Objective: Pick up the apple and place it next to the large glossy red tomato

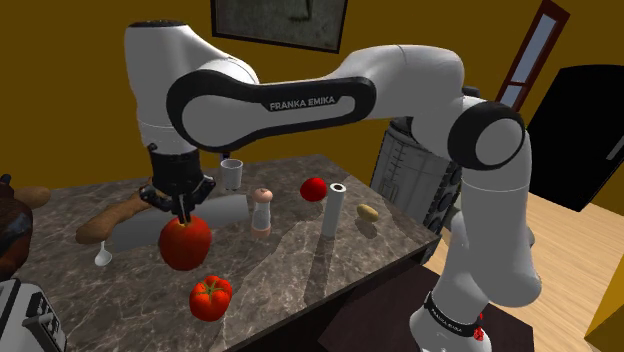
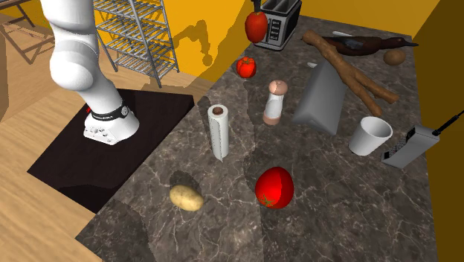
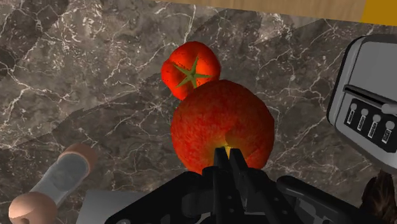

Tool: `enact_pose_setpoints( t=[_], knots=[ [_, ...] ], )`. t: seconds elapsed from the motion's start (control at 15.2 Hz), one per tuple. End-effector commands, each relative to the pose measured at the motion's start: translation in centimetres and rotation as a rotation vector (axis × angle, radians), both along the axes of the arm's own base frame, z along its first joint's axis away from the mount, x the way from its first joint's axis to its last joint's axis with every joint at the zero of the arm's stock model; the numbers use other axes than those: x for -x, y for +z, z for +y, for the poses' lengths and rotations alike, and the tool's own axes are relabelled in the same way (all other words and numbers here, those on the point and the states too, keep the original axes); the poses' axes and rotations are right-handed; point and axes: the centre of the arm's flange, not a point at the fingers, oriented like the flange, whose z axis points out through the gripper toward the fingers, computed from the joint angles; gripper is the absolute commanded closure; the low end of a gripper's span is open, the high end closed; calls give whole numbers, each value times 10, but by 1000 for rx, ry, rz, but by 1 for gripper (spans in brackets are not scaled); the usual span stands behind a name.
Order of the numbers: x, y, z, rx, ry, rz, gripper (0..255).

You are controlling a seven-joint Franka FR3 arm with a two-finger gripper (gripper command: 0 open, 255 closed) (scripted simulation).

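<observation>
At the right of the near tomato (image 1: 211, 296), toward the lower middle of the shoulder view, the surface (image 1: 290, 270) lies bare. The toaster (image 1: 28, 318) crowds the lower left corner; the shaker (image 1: 261, 210) and paper roll (image 1: 333, 208) stand upright behind.

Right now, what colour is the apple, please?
The apple is red, yellowish at its top; best seen in the wrist view.

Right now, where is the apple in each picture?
Shoulder view: apple left of centre, under the gripper.
Second exterior view: apple near the top edge, beside the toaster.
Wrist view: apple against the gripper.
Shared landmark: the small tomato next to it.
</observation>
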Motion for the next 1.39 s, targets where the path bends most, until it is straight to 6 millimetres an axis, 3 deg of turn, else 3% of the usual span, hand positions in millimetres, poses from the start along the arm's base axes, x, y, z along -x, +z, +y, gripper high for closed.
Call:
enact_pose_setpoints(
  t=[0.0, 0.46, 1.32],
  knots=[
    [1, -5, 26, 0, -1, 0, 255],
    [5, -11, 115, 0, -1, 0, 255],
    [5, -80, 115, 0, -1, 0, 255]
  ],
)
